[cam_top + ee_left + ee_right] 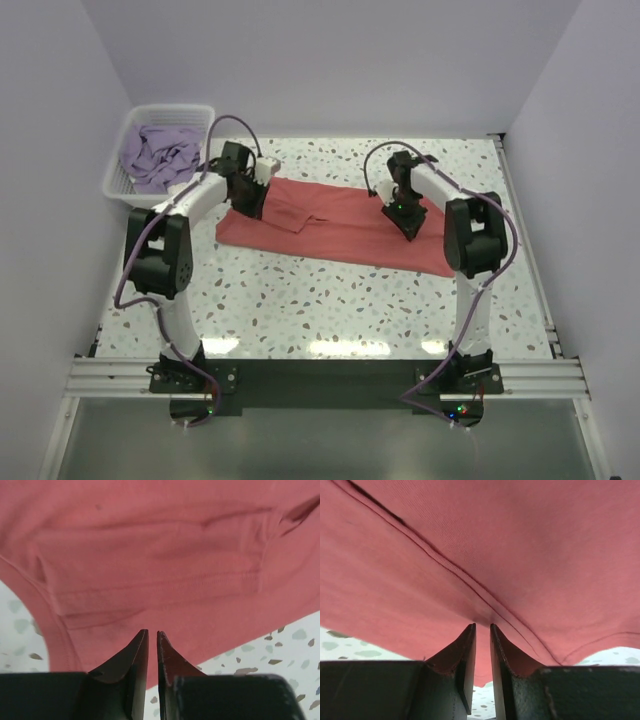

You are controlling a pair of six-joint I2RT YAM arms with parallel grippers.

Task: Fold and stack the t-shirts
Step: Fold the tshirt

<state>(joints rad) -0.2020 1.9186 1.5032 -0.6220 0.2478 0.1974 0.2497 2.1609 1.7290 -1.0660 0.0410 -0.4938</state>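
While the lavender t-shirt sits bunched in the basket far left, I see the left gripper narrowed to a slit at the left edge of the coral-red t-shirt, spread on the table; whether it nips cloth I cannot tell. The right gripper is still closing over the t-shirt's right side.

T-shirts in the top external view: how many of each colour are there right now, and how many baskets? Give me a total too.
coral-red t-shirt: 1, spread on the table
lavender t-shirt: 1, bunched in the basket
white basket: 1
Total: 3
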